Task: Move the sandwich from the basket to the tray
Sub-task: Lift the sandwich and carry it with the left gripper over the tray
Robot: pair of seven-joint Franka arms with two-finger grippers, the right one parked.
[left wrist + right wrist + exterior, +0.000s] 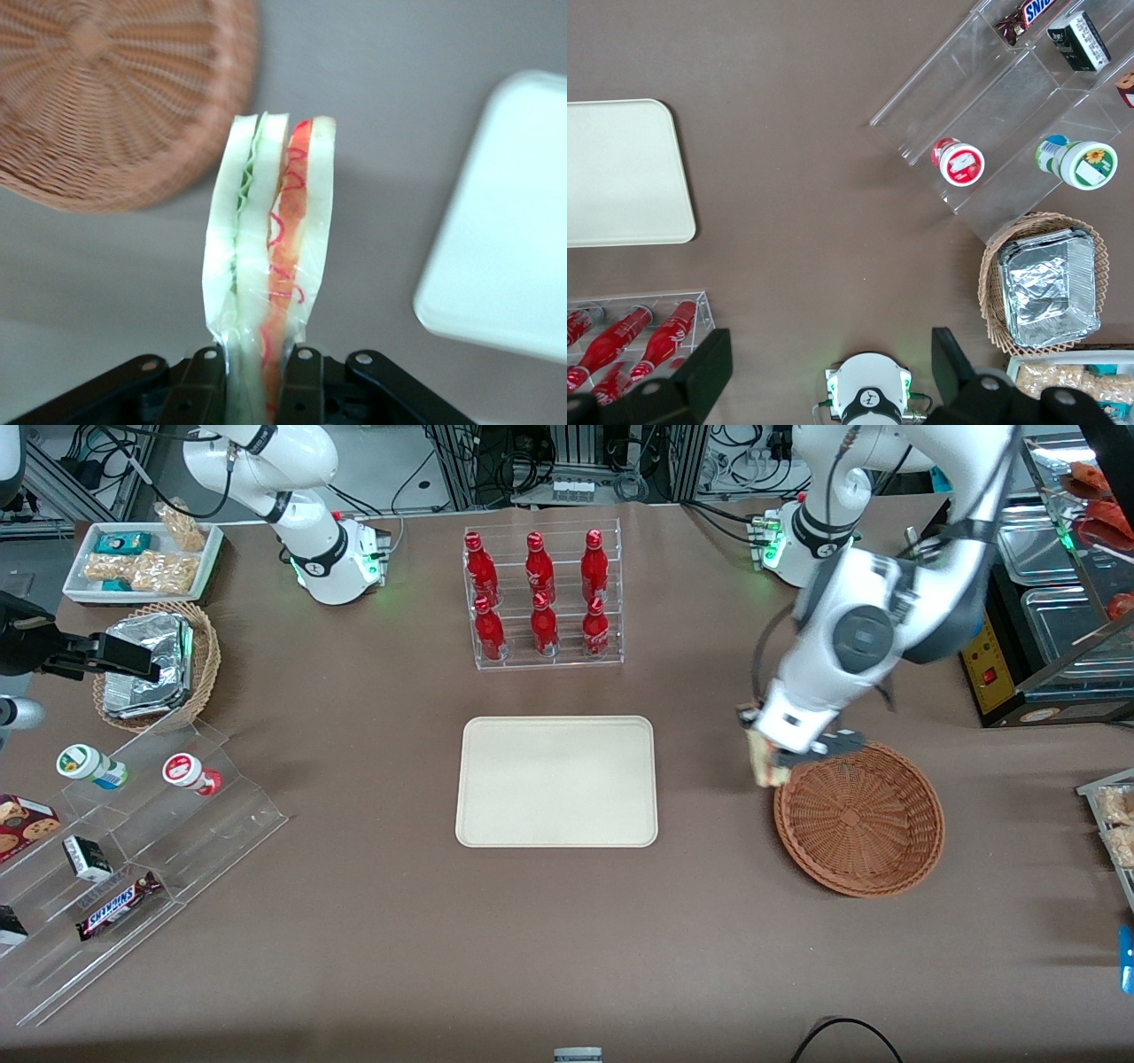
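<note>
Brown tabletop [372, 921], cluttered lab surround. Gripper [257, 372] fingers [202, 385] pinch the sandwich [270, 257], which hangs just off the basket [859, 819] rim, apparently clear of it. Its long axis points away from the fingers. The tray [556, 781] lies sideways toward the parked arm's end.

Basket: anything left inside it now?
Nothing shows in the basket; its woven floor is bare. The arm covers a strip of rim. The sandwich is out, gripped in the gripper, jaws closed, over the table beside the rim.
</note>
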